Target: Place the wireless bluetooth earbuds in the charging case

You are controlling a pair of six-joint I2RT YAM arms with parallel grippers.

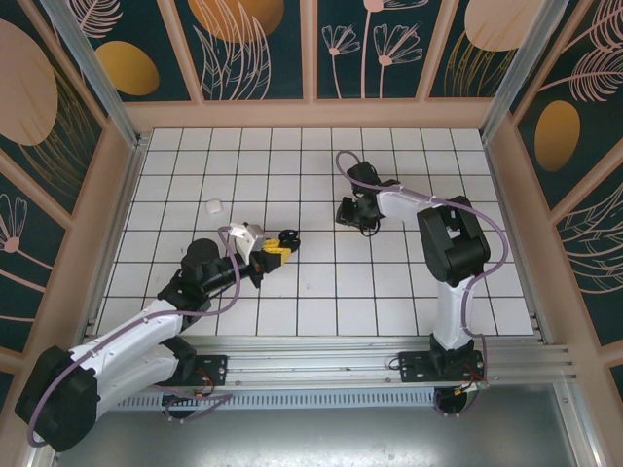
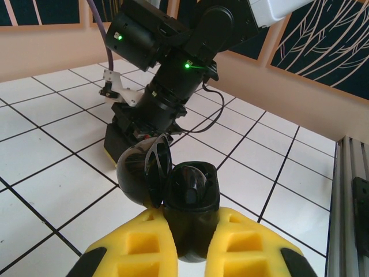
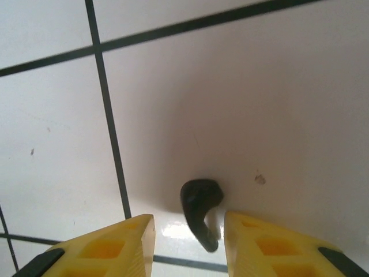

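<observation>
The black charging case (image 2: 193,199) stands upright with its lid (image 2: 141,173) swung open to the left, and my left gripper (image 2: 190,225) is shut on its body. A dark bud shape seems to sit in its well. From above, the case (image 1: 288,238) is at the tip of the left gripper (image 1: 278,248), near the table's middle. One black earbud (image 3: 199,202) lies on a white tile, stem toward the camera. My right gripper (image 3: 189,231) is open with a yellow finger on each side of it, not touching. In the top view the right gripper (image 1: 348,216) points down at the tiles.
A small white object (image 1: 213,205) lies on the tiles left of the case. The right arm (image 2: 173,69) looms close behind the case in the left wrist view. Wooden walls (image 1: 321,115) ring the tiled floor, and a metal rail (image 1: 389,348) runs along the near edge.
</observation>
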